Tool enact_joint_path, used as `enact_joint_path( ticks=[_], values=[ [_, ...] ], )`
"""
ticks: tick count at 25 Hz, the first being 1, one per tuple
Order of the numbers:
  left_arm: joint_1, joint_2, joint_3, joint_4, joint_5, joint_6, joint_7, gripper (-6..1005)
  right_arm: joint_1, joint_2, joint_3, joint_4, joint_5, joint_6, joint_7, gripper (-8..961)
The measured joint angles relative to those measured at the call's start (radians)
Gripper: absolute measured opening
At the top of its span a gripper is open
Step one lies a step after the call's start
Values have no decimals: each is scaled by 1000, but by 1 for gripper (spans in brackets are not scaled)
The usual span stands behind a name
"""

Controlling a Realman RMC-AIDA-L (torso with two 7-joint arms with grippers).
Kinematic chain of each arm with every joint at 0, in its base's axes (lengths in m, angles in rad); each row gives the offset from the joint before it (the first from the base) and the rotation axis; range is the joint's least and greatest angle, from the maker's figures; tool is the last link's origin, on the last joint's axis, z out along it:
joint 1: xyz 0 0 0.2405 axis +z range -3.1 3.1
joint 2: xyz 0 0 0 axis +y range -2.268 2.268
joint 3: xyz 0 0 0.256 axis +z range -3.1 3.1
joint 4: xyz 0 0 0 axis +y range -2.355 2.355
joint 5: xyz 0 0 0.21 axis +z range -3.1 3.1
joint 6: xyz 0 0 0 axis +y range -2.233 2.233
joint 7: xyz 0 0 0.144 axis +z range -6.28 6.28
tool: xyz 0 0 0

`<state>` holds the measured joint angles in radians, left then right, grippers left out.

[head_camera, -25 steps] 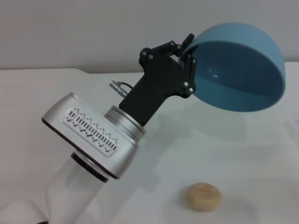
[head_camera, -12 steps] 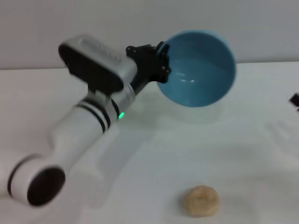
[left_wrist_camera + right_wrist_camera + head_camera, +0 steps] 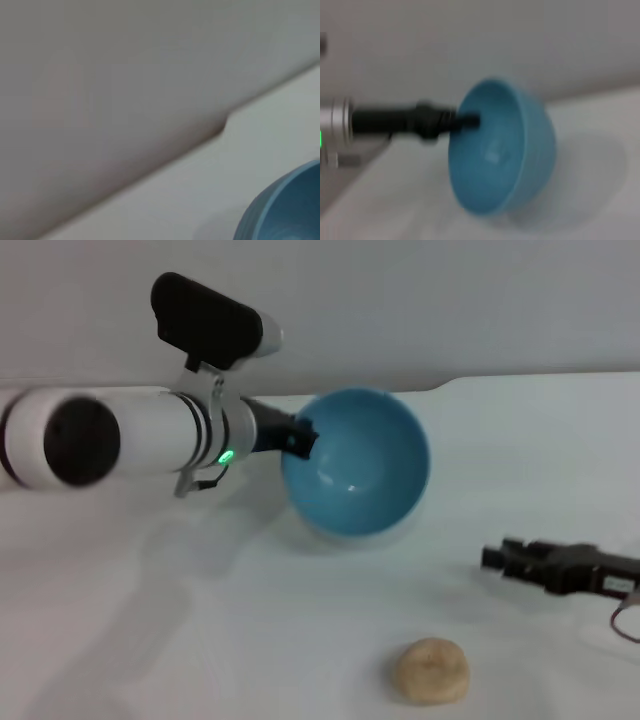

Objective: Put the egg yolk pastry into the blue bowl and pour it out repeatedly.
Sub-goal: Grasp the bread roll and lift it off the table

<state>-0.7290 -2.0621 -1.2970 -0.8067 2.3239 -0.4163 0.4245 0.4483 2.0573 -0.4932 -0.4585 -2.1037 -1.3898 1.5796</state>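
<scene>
The blue bowl point(image 3: 355, 465) hangs tilted just above the white table, its empty inside facing me. My left gripper point(image 3: 300, 440) is shut on the bowl's left rim, with its arm reaching in from the left. The right wrist view shows the bowl point(image 3: 495, 150) on its side with the left gripper point(image 3: 467, 121) pinching its rim. A part of the bowl's wall point(image 3: 285, 210) shows in the left wrist view. The egg yolk pastry point(image 3: 430, 670) lies on the table in front of the bowl, apart from it. My right gripper point(image 3: 497, 558) reaches in low from the right, behind the pastry and not touching it.
The white table point(image 3: 150, 620) spreads around the things. A grey wall point(image 3: 450, 300) stands behind the table's far edge. A cable loop point(image 3: 625, 615) hangs by the right arm.
The left arm has swung down and left, lowering the bowl from high up to just above the table. The right gripper has come into view from the right. The pastry has not moved.
</scene>
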Motion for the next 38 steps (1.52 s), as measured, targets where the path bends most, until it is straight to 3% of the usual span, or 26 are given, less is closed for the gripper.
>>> enact_joint_path(
  ticks=[6, 9, 12, 15, 21, 33, 38],
  values=[
    [-61, 5, -243, 13, 93, -352, -4, 14, 36, 9, -208, -135, -116, -22, 210, 423],
    [-65, 5, -313, 1, 132, -454, -5, 14, 33, 10, -300, -232, -131, -78, 297, 421],
    [-70, 5, -353, 0, 164, -529, -13, 14, 55, 10, -324, -311, -195, -166, 380, 419],
    [-74, 5, -363, -5, 194, -587, -29, 13, 109, 11, -361, -366, -313, -254, 484, 417],
    [-69, 4, -360, -21, 212, -621, -54, 13, 166, 12, -491, -390, -350, -262, 542, 413],
    [-64, 0, -360, -24, 205, -627, -56, 13, 235, 21, -827, -378, -297, -84, 670, 404],
    [-65, 0, -360, -25, 205, -628, -56, 13, 239, 21, -842, -351, -248, -63, 673, 401]
  ],
)
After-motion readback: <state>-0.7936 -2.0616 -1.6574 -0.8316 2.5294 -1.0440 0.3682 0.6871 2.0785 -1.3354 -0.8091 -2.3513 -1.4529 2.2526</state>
